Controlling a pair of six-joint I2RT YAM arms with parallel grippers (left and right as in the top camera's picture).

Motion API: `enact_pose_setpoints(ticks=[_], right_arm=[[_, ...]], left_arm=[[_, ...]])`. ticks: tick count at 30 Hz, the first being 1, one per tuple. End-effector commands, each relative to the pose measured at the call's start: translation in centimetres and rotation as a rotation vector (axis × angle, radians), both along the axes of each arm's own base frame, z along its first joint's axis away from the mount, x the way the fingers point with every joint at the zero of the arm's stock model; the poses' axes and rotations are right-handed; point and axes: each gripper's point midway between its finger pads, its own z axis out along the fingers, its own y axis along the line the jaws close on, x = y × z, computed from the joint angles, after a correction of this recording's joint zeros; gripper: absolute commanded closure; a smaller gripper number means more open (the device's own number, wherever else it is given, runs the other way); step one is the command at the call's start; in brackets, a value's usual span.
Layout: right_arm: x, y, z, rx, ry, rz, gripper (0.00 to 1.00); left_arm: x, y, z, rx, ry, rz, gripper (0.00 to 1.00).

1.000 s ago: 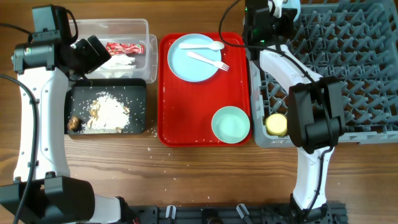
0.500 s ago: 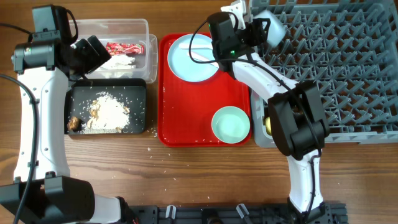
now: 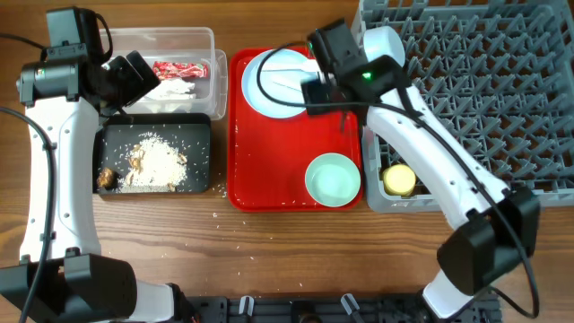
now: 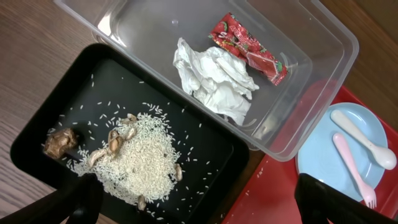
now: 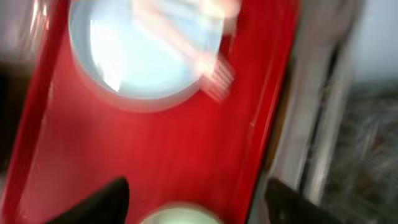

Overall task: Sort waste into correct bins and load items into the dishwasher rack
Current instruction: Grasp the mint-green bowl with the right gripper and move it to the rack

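My left gripper (image 3: pixel 134 76) (image 4: pixel 199 208) hangs open above the edge between the clear bin (image 4: pixel 311 93) and the black bin (image 4: pixel 37 124). The clear bin holds the red wrapper (image 4: pixel 249 46) and white tissue (image 4: pixel 214 78). Rice with brown lumps (image 4: pixel 140 165) lies in the black bin. My right gripper (image 3: pixel 325 94) (image 5: pixel 199 208) is open and empty over the red tray (image 3: pixel 269 152), at the plate's (image 3: pixel 269 85) near edge. The spoon (image 4: pixel 364 140) and fork (image 4: pixel 351 168) lie on the plate. One bowl (image 3: pixel 333 178) sits on the tray, another (image 3: pixel 384 40) in the dishwasher rack (image 3: pixel 466 90) with the yellow cup (image 3: pixel 398 179).
Loose rice grains (image 3: pixel 224 215) are scattered on the wooden table in front of the black bin and the tray. The right wrist view is blurred by motion. The rack's upright pegs fill the right side of the table.
My right gripper has opened, left a bowl in the rack's far left corner, and swung left and back over the red tray. The left arm has not moved.
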Motion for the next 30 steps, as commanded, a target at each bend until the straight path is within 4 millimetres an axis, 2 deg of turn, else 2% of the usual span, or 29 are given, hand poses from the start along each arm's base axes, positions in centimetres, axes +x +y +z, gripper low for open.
enact_pose_setpoints(ticks=[1,3,5,7,10,15,19,21,25,29,30], right_arm=[[-7.6,0.4,-6.4,0.077,0.387,-0.118,0.35],[-11.3,-1.5,-9.2,0.012,0.524,-0.220,0.35],[-13.9,-2.6,-11.1,-0.028,0.608,-0.295,0.38],[-14.5,-2.8,-11.8,-0.040,0.619,-0.318,0.41],[-14.4,-3.3,-12.1,-0.085,0.580,-0.383,0.43],[-15.0,-6.0,-12.5,-0.211,0.531,-0.517,0.43],[-14.6,-6.1,-12.6,-0.209,0.512,-0.521,0.44],[-14.3,-5.8,-13.0,-0.193,0.499,-0.518,0.49],[-14.6,-5.6,-14.5,-0.165,0.501,-0.513,0.70],[-14.2,-5.3,-14.7,-0.153,0.490,-0.486,0.94],[-14.1,-5.2,-14.7,-0.147,0.483,-0.485,0.96]], left_arm=[[0.1,0.2,0.4,0.013,-0.010,-0.006,0.00],[0.1,0.2,0.4,0.013,-0.010,-0.006,0.00],[0.1,0.2,0.4,0.013,-0.010,-0.006,0.00],[0.1,0.2,0.4,0.013,-0.010,-0.006,0.00],[0.1,0.2,0.4,0.013,-0.010,-0.006,0.00],[0.1,0.2,0.4,0.013,-0.010,-0.006,0.00],[0.1,0.2,0.4,0.013,-0.010,-0.006,0.00],[0.1,0.2,0.4,0.013,-0.010,-0.006,0.00],[0.1,0.2,0.4,0.013,-0.010,-0.006,0.00],[0.1,0.2,0.4,0.013,-0.010,-0.006,0.00],[0.1,0.2,0.4,0.013,-0.010,-0.006,0.00]])
